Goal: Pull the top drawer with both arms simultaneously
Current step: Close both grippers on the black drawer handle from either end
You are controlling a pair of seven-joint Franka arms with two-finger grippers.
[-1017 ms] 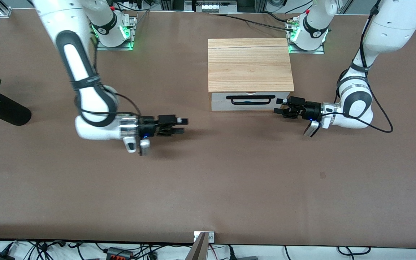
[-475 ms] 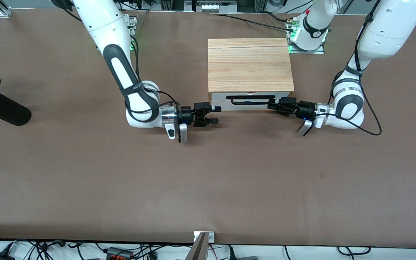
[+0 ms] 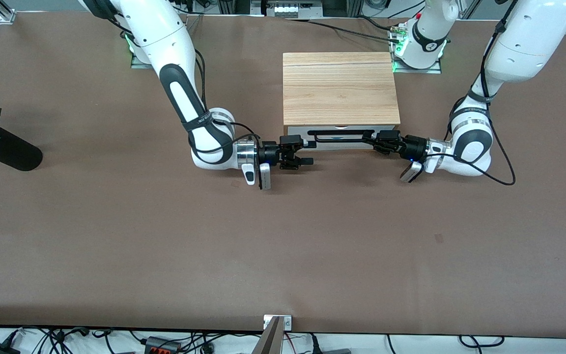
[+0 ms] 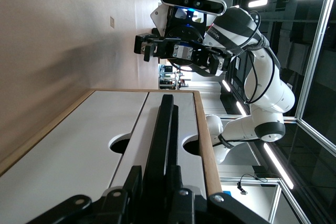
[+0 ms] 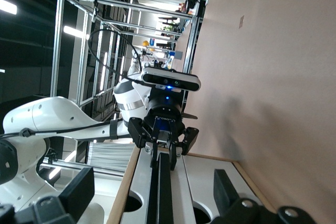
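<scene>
at the cabinet [image 3: 340, 88] front, drawer [image 3: 340, 138] shut - left gripper [image 3: 379, 143] clamped on one handle [image 3: 340, 132] end; right gripper [image 3: 305, 152] at the other end, fingers spread wide, gripping nothing.

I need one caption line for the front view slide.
Left claw grips the top drawer's handle; right claw, open, reaches its other end.

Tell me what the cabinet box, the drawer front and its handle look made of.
The light wood-grain cabinet box looks like wood or wood-look laminate: streaked grain, matte. The smooth white drawer front panel seems painted or laminated board, its rim wood-coloured. The long black bar handle looks like matte metal or plastic; I can't tell which.
</scene>
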